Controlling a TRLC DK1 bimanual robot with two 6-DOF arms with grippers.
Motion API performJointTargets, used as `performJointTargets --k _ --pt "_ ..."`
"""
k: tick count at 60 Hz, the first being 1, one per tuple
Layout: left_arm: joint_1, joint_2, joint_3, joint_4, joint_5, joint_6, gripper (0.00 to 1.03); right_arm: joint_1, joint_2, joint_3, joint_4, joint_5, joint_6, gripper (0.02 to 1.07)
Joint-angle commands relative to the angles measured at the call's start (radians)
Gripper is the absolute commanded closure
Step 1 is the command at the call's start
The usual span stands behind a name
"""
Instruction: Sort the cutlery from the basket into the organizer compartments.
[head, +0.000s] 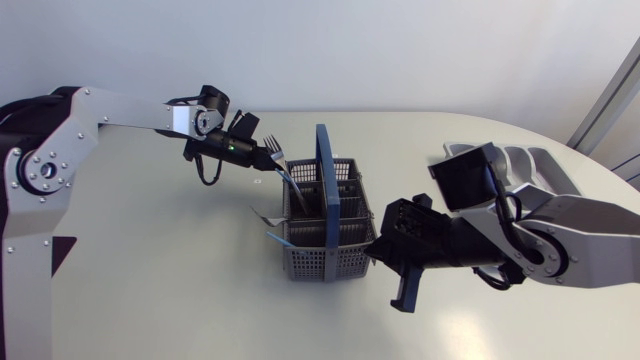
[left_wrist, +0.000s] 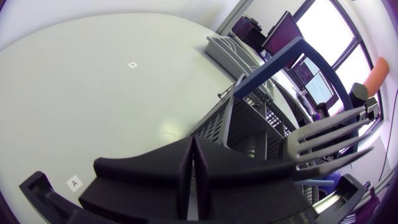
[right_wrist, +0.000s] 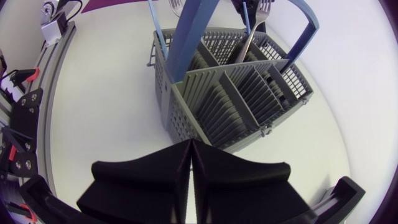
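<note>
Your left fingers (left_wrist: 155, 180) are pressed together, holding nothing. The tines of one fork (left_wrist: 323, 140) stand just ahead of them, its handle down in the single grey basket (right_wrist: 180, 118). Your right fingers (right_wrist: 149, 180) are closed and empty too, facing the basket's side. You can count two fork heads; the second fork (right_wrist: 176, 6) shows beyond the basket's blue handle (right_wrist: 193, 37). One organizer (head: 520, 160) lies on the tabletop (head: 180, 250) behind your right arm.
</note>
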Motion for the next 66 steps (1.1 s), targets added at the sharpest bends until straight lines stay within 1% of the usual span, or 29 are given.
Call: performJointTargets --k 1,6,9,12,17,34,46,55,61,66 --pt "-0.006 0.007 0.011 -0.079 0.034 0.079 1.0 -0.014 -0.013 -0.024 0.018 0.022 -0.002 1.01" --pt "0.0 -0.018 -0.02 -0.148 0.05 0.153 1.0 -0.033 -0.02 -0.025 0.021 0.028 -0.002 1.01" --pt "0.003 -0.03 -0.036 -0.171 0.052 0.177 1.0 -0.033 -0.02 -0.03 0.033 0.04 -0.002 1.01" --pt "0.003 -0.05 -0.07 -0.22 0.061 0.239 1.0 -0.039 -0.019 -0.033 0.046 0.048 0.0 1.01" --pt "0.003 -0.076 -0.116 -0.261 0.076 0.297 1.0 -0.056 -0.017 -0.031 0.063 0.049 0.0 1.01" --pt "0.018 -0.227 -0.331 -0.263 0.084 0.383 1.0 -0.131 0.049 0.001 0.142 0.052 0.012 1.01" --pt "0.026 -0.345 -0.475 -0.264 0.083 0.426 1.0 -0.185 0.109 0.07 0.156 0.032 0.018 1.01" --pt "0.038 -0.414 -0.573 -0.264 0.081 0.454 1.0 -0.195 0.17 0.136 0.167 0.02 0.021 1.01" --pt "0.055 -0.448 -0.625 -0.264 0.08 0.469 1.0 -0.198 0.221 0.188 0.165 0.0 0.029 1.01" --pt "0.089 -0.483 -0.664 -0.263 0.07 0.481 1.0 -0.198 0.239 0.208 0.165 0.0 0.034 1.01"
